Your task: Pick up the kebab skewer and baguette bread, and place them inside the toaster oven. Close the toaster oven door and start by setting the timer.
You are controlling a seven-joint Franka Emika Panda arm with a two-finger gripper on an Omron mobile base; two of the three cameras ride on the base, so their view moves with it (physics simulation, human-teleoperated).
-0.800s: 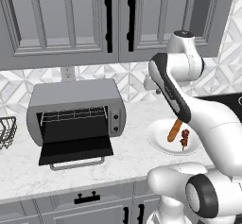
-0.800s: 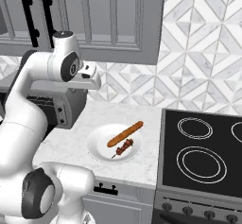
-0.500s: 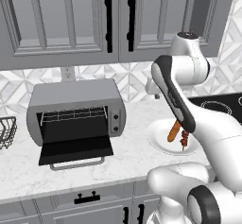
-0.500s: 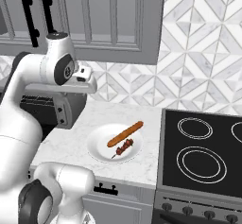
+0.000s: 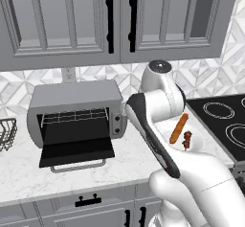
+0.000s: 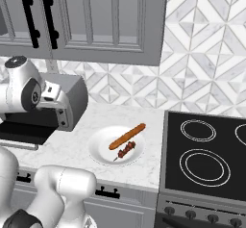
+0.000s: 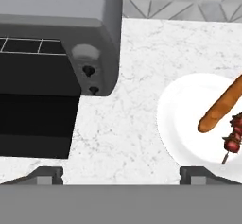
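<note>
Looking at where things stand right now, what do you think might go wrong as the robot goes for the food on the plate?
1. The kebab skewer lies close beside the baguette bread on the white plate, so closing on one may nudge the other.
2. The toaster oven door hangs open over the counter; a low carry toward the toaster oven might clip it.
3. The skewer looks thin and may slip from the gripper.

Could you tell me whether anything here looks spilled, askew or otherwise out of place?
Nothing stands out. The baguette bread and kebab skewer lie side by side on the white plate, and the toaster oven stands with its door dropped open.
</note>
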